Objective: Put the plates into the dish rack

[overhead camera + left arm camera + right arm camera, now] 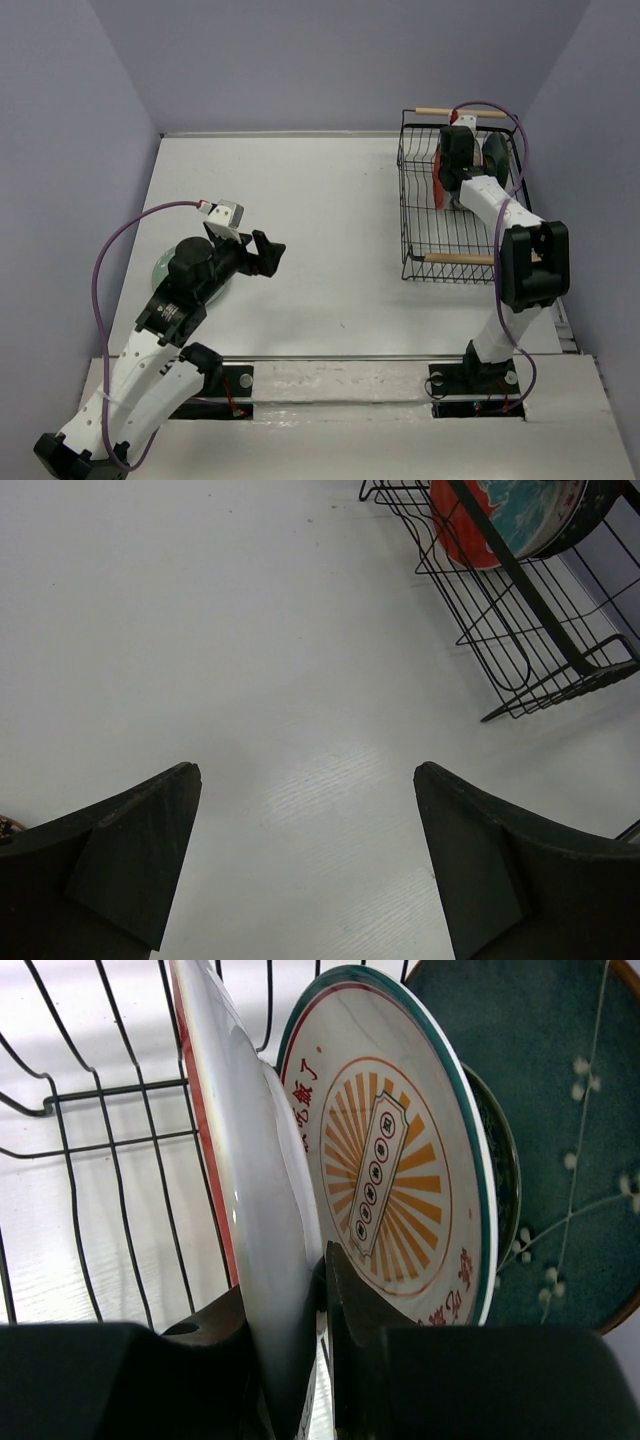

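The black wire dish rack (pixel 420 228) stands at the back right. My right gripper (pixel 452 172) is inside it, shut on the rim of the large red plate (pixel 438 182), which stands on edge. In the right wrist view the fingers (pixel 355 1305) clamp this plate (pixel 250 1180); behind it stand the white plate with orange centre (pixel 400 1180) and the dark teal plate (pixel 560 1130). My left gripper (pixel 268 250) is open and empty over bare table (pixel 305 770). The pale mint plate (pixel 160 272) lies flat at the left, partly under my left arm.
The rack has wooden rod handles at its far end (pixel 450 111) and near end (pixel 460 258). In the left wrist view the rack (pixel 600 670) and the red plate with teal centre (pixel 480 520) show at the top right. Grey walls enclose the white table.
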Robot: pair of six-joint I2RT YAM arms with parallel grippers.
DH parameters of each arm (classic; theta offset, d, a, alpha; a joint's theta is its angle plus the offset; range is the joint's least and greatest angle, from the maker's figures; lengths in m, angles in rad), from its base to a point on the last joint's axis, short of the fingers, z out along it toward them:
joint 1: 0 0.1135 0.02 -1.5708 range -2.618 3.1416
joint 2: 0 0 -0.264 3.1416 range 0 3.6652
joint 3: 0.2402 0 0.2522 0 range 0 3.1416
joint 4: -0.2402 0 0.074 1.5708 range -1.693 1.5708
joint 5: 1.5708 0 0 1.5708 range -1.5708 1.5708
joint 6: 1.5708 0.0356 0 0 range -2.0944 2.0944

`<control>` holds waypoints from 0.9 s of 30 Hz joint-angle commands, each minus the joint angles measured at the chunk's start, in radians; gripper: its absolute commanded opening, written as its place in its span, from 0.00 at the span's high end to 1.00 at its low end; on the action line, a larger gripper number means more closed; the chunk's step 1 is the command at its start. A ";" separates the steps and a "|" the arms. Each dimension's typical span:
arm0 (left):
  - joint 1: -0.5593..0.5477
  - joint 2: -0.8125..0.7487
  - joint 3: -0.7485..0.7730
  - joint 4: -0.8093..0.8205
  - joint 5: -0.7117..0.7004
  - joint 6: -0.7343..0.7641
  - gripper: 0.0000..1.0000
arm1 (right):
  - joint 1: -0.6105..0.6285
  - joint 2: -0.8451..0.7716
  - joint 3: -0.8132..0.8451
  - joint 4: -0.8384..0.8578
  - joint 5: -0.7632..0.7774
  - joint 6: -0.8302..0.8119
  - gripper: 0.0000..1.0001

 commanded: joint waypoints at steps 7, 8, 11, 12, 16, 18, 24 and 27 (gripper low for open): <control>-0.002 0.003 0.011 0.048 -0.001 0.016 0.01 | -0.011 0.079 0.155 0.148 0.138 -0.066 0.89; -0.002 0.006 0.011 0.048 -0.001 0.016 0.01 | -0.011 0.079 0.163 0.148 0.144 -0.064 0.83; -0.001 0.006 0.011 0.048 -0.002 0.016 0.01 | -0.011 0.060 0.163 0.148 0.155 -0.060 0.66; -0.001 0.006 0.011 0.048 -0.002 0.016 0.01 | -0.011 0.054 0.160 0.148 0.157 -0.060 0.63; 0.001 0.011 0.013 0.050 -0.002 0.015 0.01 | -0.011 0.002 0.140 0.144 0.150 -0.063 0.39; 0.004 0.012 0.013 0.050 0.001 0.015 0.01 | -0.011 -0.052 0.125 0.134 0.105 -0.045 0.31; 0.016 0.014 0.013 0.053 0.005 0.013 0.01 | 0.019 -0.202 0.106 0.033 -0.112 0.078 0.20; 0.024 0.002 0.014 0.056 -0.001 0.009 0.01 | 0.079 -0.254 0.082 0.024 -0.265 0.127 0.20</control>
